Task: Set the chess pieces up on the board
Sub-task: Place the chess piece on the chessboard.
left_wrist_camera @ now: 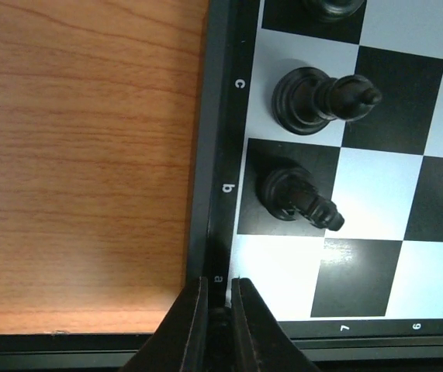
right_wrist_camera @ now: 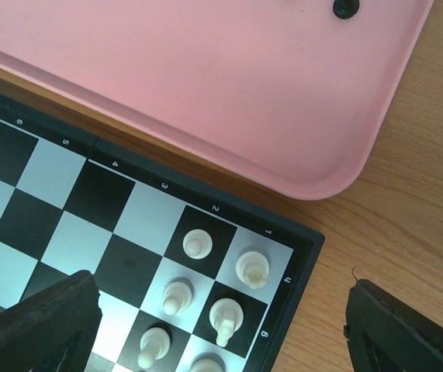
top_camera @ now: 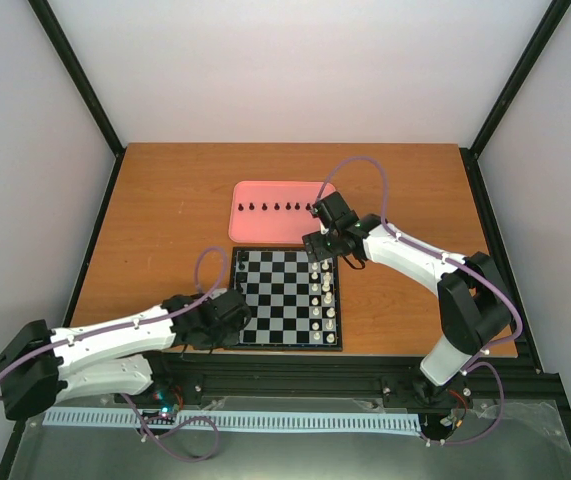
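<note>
My left gripper (left_wrist_camera: pixel 219 306), fingers narrow and perhaps pinching, lines up a corner of the black-and-pale checked chessboard (left_wrist_camera: pixel 215 116); my right gripper (right_wrist_camera: pixel 221 310) gapes wide, tiny black chess pieces (top_camera: pixel 277 207) on the pink plastic tray (right_wrist_camera: pixel 205 93) ahead.

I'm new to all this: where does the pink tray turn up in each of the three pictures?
Top external: the pink tray lies mid-table, beyond the far edge of the chessboard.
Left wrist: not in it; only a chessboard corner and bare wood.
Right wrist: the pink tray fills the upper part, its rounded corner at right.
Shared landmark: the chessboard and its dark border.
</note>
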{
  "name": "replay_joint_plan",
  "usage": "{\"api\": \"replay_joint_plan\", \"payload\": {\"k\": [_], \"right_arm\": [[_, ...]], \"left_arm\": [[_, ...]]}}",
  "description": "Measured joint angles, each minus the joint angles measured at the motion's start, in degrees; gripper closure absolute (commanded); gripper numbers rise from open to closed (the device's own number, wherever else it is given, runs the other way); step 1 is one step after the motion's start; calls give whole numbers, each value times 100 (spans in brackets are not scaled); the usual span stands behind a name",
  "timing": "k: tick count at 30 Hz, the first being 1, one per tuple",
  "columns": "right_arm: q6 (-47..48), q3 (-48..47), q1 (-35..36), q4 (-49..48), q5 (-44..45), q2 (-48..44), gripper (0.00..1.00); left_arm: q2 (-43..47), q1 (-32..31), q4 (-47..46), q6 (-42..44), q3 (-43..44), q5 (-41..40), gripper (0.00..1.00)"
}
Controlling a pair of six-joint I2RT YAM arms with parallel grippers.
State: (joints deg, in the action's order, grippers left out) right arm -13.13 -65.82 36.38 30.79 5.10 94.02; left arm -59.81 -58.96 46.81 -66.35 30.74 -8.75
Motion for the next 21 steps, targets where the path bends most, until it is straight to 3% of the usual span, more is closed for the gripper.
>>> {"api": "replay_joint_plan", "payload": {"k": [21], "right_arm": [[2, 44, -2, -39, 7, -70, 1]], "left_arm": [[-828, 0, -120, 59, 474, -87, 99]]}}
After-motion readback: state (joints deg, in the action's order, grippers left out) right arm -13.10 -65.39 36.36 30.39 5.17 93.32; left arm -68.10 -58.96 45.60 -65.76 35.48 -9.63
